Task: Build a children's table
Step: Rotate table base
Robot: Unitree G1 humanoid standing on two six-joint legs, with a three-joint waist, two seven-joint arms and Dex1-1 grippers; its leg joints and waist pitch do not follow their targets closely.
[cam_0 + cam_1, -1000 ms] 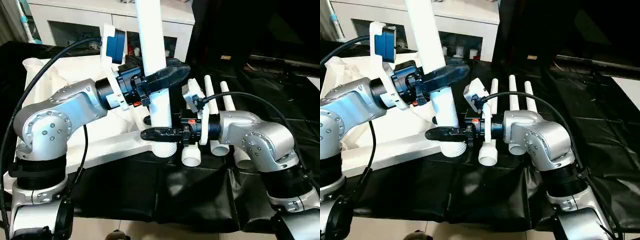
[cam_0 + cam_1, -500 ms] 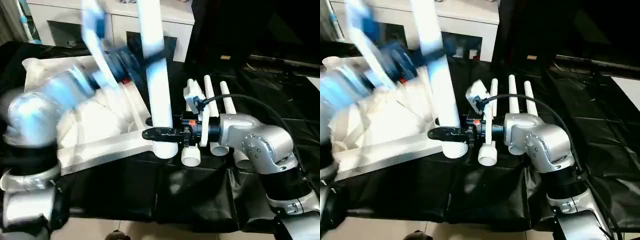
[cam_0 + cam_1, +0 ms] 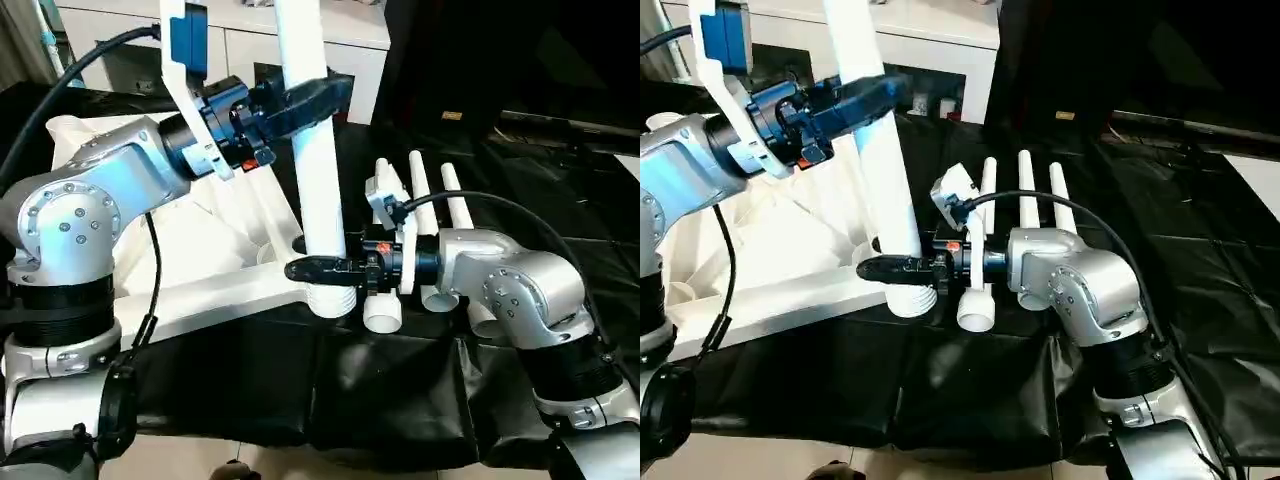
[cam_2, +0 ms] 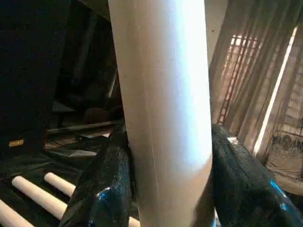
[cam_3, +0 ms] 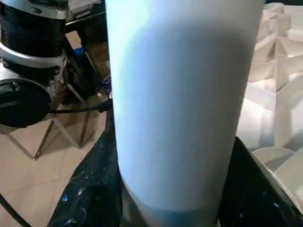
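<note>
Black-draped bench [image 3: 520, 190], white cabinet [image 3: 240, 35] behind. One tabletop [image 3: 200, 235] underside-up; one leg [image 3: 318, 180] upright at its corner, pinched by left hand [image 3: 305, 95] and right hand [image 3: 320, 268]; three legs [image 3: 440, 200] lying alongside.

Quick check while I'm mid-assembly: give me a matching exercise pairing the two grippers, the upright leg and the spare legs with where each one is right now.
Things:
1. left gripper
2. right gripper
3. upright leg
4. spare legs

Places:
A. lying side by side on the black cloth
B. clamped high on the upright leg
C. held in the air at the tabletop's near corner
D. clamped low on the upright leg

Pairs: 1-B, 2-D, 3-C, 4-A
</note>
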